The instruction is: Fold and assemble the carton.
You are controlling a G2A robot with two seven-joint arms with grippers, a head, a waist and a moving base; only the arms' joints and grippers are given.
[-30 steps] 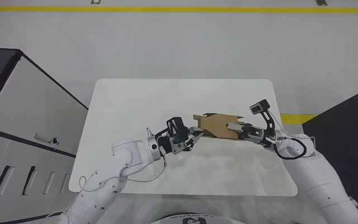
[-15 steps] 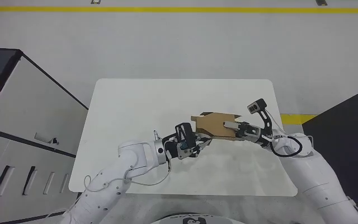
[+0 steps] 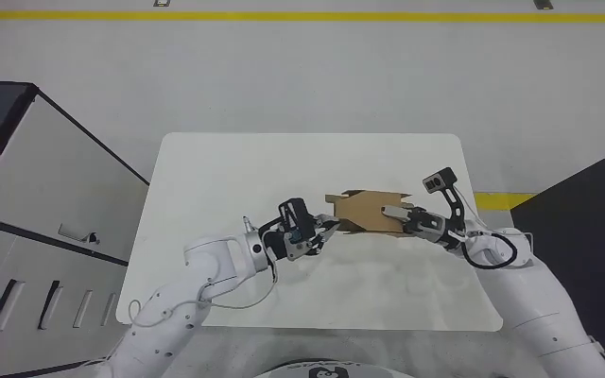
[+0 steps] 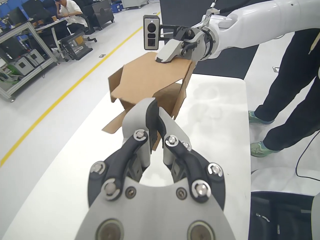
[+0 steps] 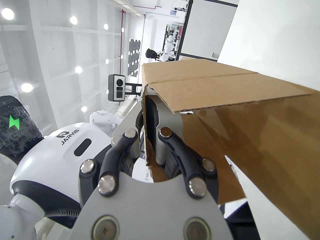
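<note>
- The right gripper (image 5: 150,111) is clamping one upper panel of the carton (image 3: 362,208), with a finger on each side.
- The left gripper (image 4: 154,108) is pressing its fingers together, just beside the carton's lower flap.
- The carton is sitting between both grippers, over the white table (image 3: 236,189).

The carton (image 4: 150,76) is brown cardboard, dull and a bit rough, and its cut edge shows little paper waves inside (easy to see in the right wrist view). The table (image 4: 215,106) is white, smooth and a little shiny. The left gripper (image 4: 153,106) has a dull grey metal plate, shiny round screws and black plastic links, and the right arm (image 4: 262,11) has a glossy white plastic shell.
</note>
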